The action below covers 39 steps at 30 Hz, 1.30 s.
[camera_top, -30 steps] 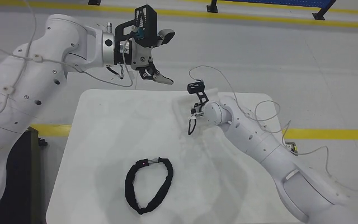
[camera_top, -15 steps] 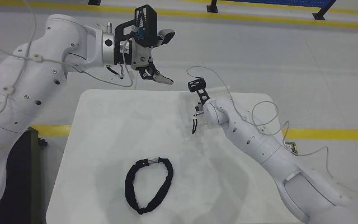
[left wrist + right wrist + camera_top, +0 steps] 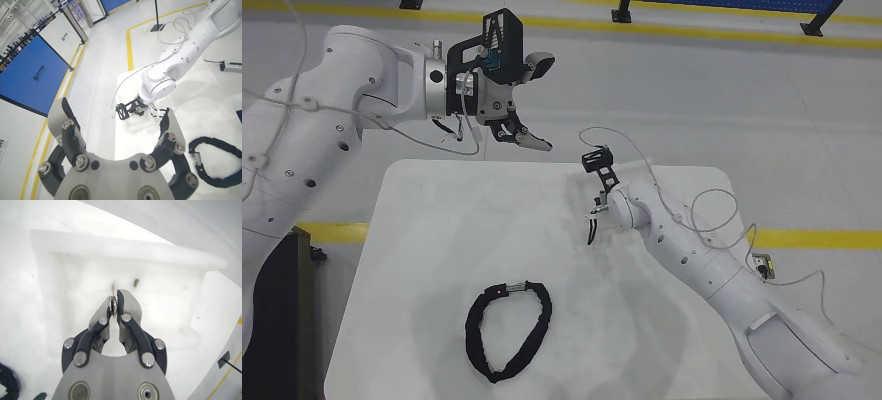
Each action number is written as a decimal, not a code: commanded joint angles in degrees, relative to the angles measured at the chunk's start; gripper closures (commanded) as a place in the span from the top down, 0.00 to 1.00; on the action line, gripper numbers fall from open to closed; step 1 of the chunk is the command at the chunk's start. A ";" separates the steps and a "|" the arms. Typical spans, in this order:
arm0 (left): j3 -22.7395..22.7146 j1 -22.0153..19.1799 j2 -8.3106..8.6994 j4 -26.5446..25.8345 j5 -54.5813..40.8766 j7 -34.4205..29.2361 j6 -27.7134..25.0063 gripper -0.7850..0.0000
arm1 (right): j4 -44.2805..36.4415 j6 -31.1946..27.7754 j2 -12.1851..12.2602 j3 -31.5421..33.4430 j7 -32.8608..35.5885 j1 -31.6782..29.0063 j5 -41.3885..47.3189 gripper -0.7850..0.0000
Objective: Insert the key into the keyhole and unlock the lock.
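The right gripper is clamped on the key: both fingers press on the key's round head and ring, and the thin blade sticks out past the fingertips. It hangs over a white foam tray, and the blade points at the tray's floor; whether the tip touches the foam I cannot tell. In the top view this gripper sits beyond the lock and off to its right, well apart from it, with the key nowhere near the keyhole.

The lock is a black sleeved chain lying flat on the table as a loop. Its two ends meet at a short metal cylinder on the loop's far side. The left wrist view shows the same loop with the cylinder on the side toward the tray.

The left gripper is held high, farther from the lock than the tray is, past the table's far edge. Its fingers are spread wide with nothing between them, as its own view also shows. It touches neither the lock nor the tray
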 commanded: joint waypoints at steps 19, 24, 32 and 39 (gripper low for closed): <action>0.00 0.00 0.00 0.00 0.00 0.00 0.00 1.00 | -9.26 1.22 1.83 9.02 -0.69 -5.00 -5.87 0.00; 0.00 0.00 0.00 0.00 0.00 0.00 0.00 1.00 | -5.64 3.69 0.31 8.52 -3.75 -3.97 -4.36 0.00; 0.00 0.00 0.00 0.00 0.00 0.00 0.00 1.00 | 0.97 2.07 -2.20 4.73 0.03 -1.34 -5.43 0.00; 0.00 0.00 0.00 0.00 0.00 0.00 0.00 1.00 | 2.24 2.28 -3.16 5.13 -0.56 -1.02 -6.00 0.00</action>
